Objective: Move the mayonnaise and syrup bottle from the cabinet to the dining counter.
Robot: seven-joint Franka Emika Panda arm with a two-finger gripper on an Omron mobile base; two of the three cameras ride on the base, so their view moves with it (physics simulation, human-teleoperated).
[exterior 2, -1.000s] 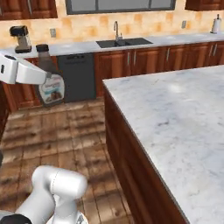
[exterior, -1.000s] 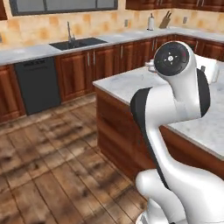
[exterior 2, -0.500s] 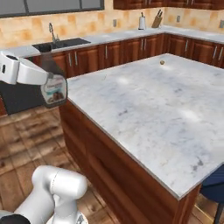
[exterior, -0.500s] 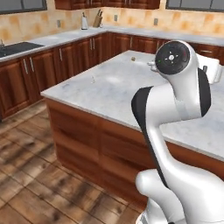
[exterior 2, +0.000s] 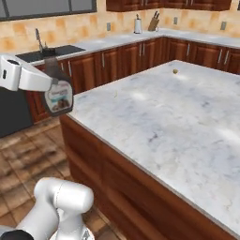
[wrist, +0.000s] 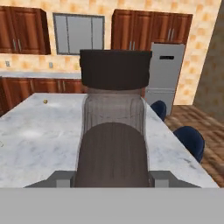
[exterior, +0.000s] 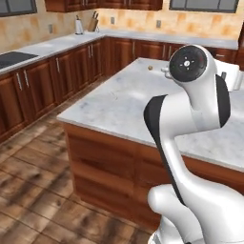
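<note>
My gripper [exterior 2: 52, 88] is shut on the syrup bottle [exterior 2: 59, 95], a dark brown bottle with a pale label. It hangs in the air just off the near left corner of the dining counter [exterior 2: 159, 117], slightly above the marble top. In the hand view the syrup bottle [wrist: 114, 131] stands close up with its black cap on top, held between the fingertips [wrist: 161, 178]. Behind it stretches the dining counter [wrist: 39, 135]. From the left base, my own arm covers part of the dining counter [exterior: 119, 102]. The mayonnaise and the cabinet are out of view.
A small brown object [exterior 2: 175, 71] lies far out on the island. The wall counter carries a sink [exterior 2: 47, 51], a paper towel roll [exterior 2: 138, 24] and a knife block [exterior 2: 153, 21]. Blue stools [wrist: 190, 142] stand along the island's right side, and a steel fridge [wrist: 164, 72] beyond at the far right.
Both base views have swung across the kitchen, so the camera has moved: the island now sits directly ahead and nearer. The bottle stays gripped in the same place relative to the arm.
</note>
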